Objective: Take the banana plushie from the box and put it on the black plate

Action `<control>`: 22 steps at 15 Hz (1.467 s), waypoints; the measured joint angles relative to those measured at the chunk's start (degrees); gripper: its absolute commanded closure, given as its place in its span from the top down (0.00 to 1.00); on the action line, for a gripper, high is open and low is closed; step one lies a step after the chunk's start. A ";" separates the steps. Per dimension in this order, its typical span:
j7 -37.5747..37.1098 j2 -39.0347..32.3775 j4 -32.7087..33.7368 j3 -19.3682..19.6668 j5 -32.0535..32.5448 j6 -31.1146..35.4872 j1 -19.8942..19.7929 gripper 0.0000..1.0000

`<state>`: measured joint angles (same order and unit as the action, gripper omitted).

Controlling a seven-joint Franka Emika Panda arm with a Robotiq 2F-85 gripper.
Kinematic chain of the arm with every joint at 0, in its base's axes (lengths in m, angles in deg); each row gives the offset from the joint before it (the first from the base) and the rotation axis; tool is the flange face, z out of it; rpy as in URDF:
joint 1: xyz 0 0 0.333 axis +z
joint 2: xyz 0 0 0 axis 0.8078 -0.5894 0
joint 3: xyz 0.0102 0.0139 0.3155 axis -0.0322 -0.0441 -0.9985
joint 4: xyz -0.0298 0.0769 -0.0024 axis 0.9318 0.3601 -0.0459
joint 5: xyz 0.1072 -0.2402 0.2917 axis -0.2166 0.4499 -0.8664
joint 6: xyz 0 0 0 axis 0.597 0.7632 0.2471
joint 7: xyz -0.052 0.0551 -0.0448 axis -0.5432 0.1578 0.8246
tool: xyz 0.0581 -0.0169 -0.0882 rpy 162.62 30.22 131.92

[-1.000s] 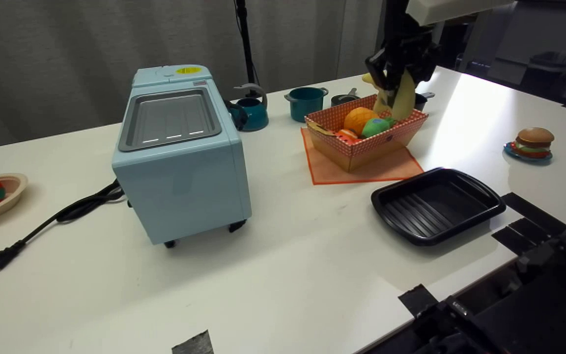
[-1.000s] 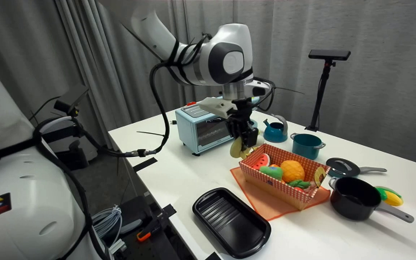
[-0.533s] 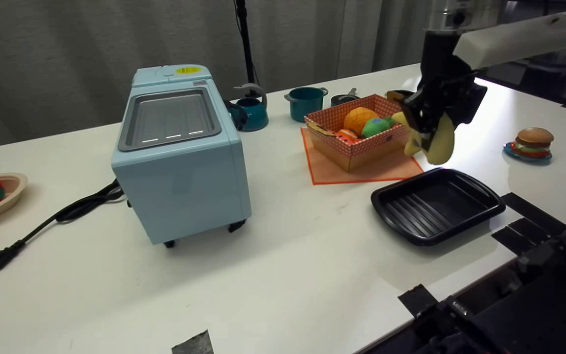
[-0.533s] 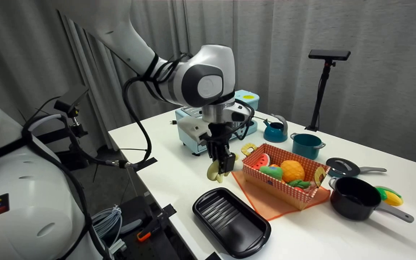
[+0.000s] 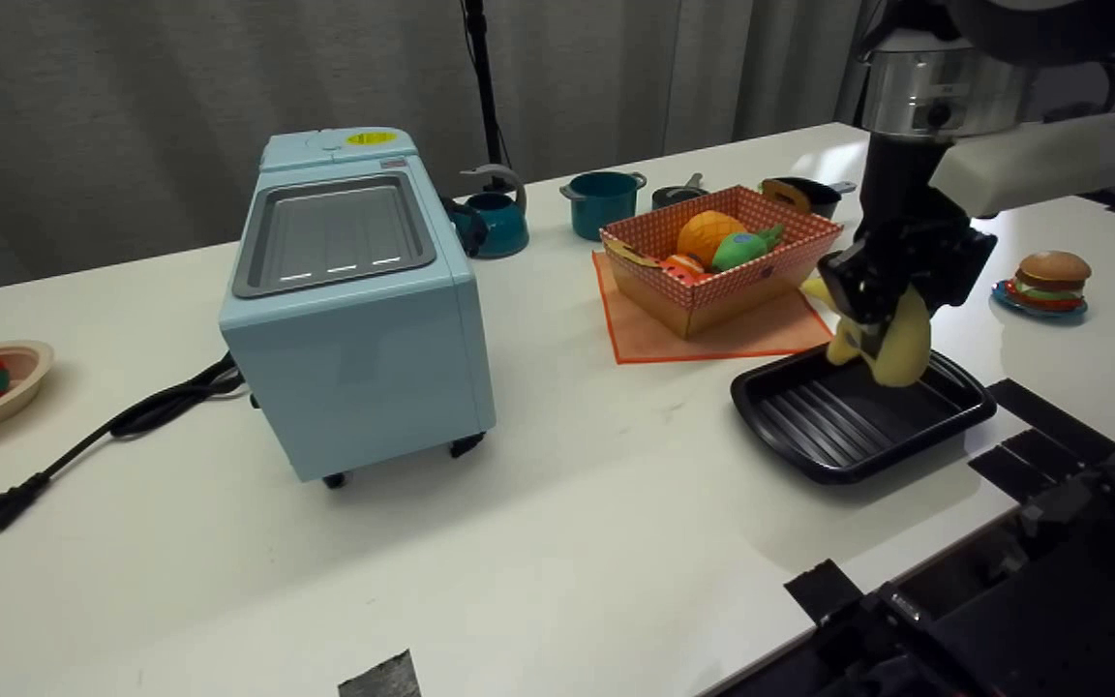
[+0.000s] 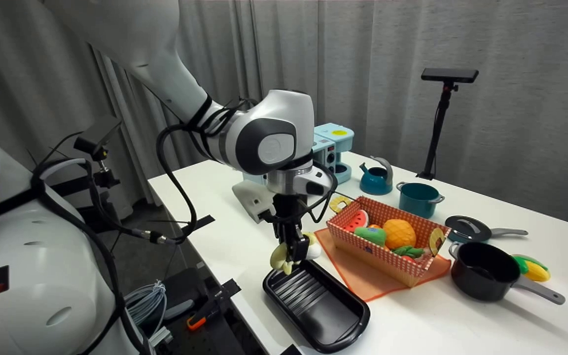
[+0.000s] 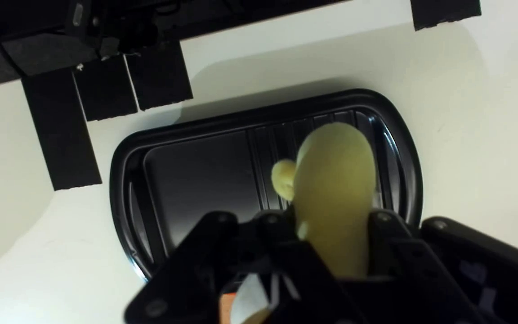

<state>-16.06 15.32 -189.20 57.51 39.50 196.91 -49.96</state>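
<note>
The yellow banana plushie is held over the black plate. It shows in both exterior views and in the wrist view. My gripper is shut on the banana plushie, with a finger on each side of its thick part. The black plate lies flat on the table below, its ribbed end under the plushie. The plushie looks a little above the plate; the exact gap is hard to tell. The box stands beside the plate with orange and green toy fruits inside.
An orange cloth lies under the box. A light-blue appliance stands on the table. A toy burger lies past the plate. A black pot, a teal pot and a kettle stand beyond the box. The table edge runs near the plate.
My gripper has carried the banana plushie from above the box, across and down, to over the black plate. It stays shut on it. The box and plate have not moved.
</note>
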 measured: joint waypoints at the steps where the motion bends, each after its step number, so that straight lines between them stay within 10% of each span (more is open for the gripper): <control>1: 0.00 -0.19 0.01 -0.12 -0.15 0.00 0.00 0.56; 7: 0.00 -0.29 0.08 -0.97 -0.24 0.00 -0.02 1.00; 22: -0.01 8.52 0.61 -1.23 -0.19 -0.04 -1.86 1.00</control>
<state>-16.08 23.84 -188.59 56.29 39.31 196.87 -51.82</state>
